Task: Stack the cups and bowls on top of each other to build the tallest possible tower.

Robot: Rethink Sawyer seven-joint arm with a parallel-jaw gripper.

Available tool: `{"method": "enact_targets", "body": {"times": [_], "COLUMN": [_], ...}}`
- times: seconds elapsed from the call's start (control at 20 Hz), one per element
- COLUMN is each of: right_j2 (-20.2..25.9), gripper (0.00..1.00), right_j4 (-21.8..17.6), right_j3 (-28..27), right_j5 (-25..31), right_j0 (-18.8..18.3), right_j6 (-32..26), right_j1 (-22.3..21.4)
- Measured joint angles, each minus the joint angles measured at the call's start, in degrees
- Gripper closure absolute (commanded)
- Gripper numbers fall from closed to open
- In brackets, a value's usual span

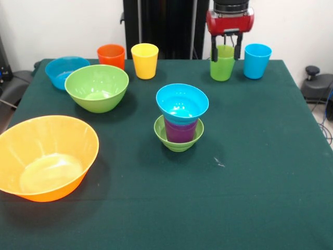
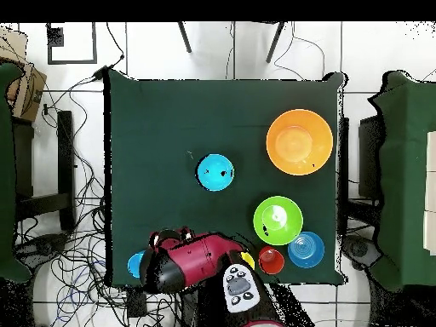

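Note:
The tower (image 1: pixel 180 121) stands mid-table: a small green bowl, a purple cup in it, and a small blue bowl on top; from above it shows as a blue disc (image 2: pixel 215 172). My gripper (image 1: pixel 227 52) hovers on the near side of the green cup (image 1: pixel 222 66) at the far right. The cup stands on the table. The arm (image 2: pixel 192 260) hides this cup from above. The light blue cup (image 1: pixel 257 60) stands just right of it. The orange cup (image 1: pixel 111 55) and yellow cup (image 1: pixel 144 60) stand at the far left-centre.
The very large orange bowl (image 1: pixel 46 156) sits at the near left, the medium green bowl (image 1: pixel 97 87) behind it, and the medium blue bowl (image 1: pixel 65 70) at the far left. The table's dark green cloth (image 1: pixel 250 172) covers the whole top.

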Motion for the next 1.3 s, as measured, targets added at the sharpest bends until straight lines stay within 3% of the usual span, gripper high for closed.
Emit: {"method": "enact_targets", "body": {"times": [0.2, 0.45, 0.65, 0.9, 1.1, 1.3], "right_j2": [0.71, 4.26, 7.14, 9.34, 10.83, 9.21], "gripper": [0.0, 0.0, 0.0, 0.0, 0.0, 0.0], "right_j4": [-0.62, -1.33, -1.34, -1.36, -1.34, -1.33], "right_j3": [0.36, 2.81, 6.11, 9.36, 11.89, 12.38], "right_j5": [-1.28, -1.28, -0.04, 1.61, 1.86, 1.86], "right_j0": [-0.88, -5.47, -10.17, -13.46, -13.32, -8.55], "right_j6": [0.0, 0.0, 0.0, 0.0, 0.0, 0.0], "right_j1": [1.93, 2.13, -1.25, -5.49, -8.73, -10.17]}}
